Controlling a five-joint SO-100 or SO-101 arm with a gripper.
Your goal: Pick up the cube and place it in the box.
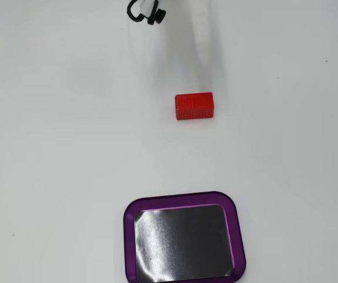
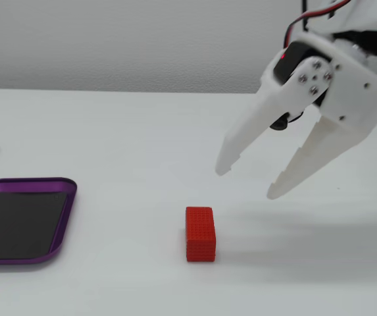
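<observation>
A fixed view from the side shows the white table (image 2: 109,145) mostly clear, which leaves the arm room to work. The purple tray (image 2: 27,186) waits empty at lower left. The gripper (image 2: 247,183) hangs at upper right, fingers spread and empty, angled down toward the red block (image 2: 200,234) at lower centre, which lies apart from it.
</observation>
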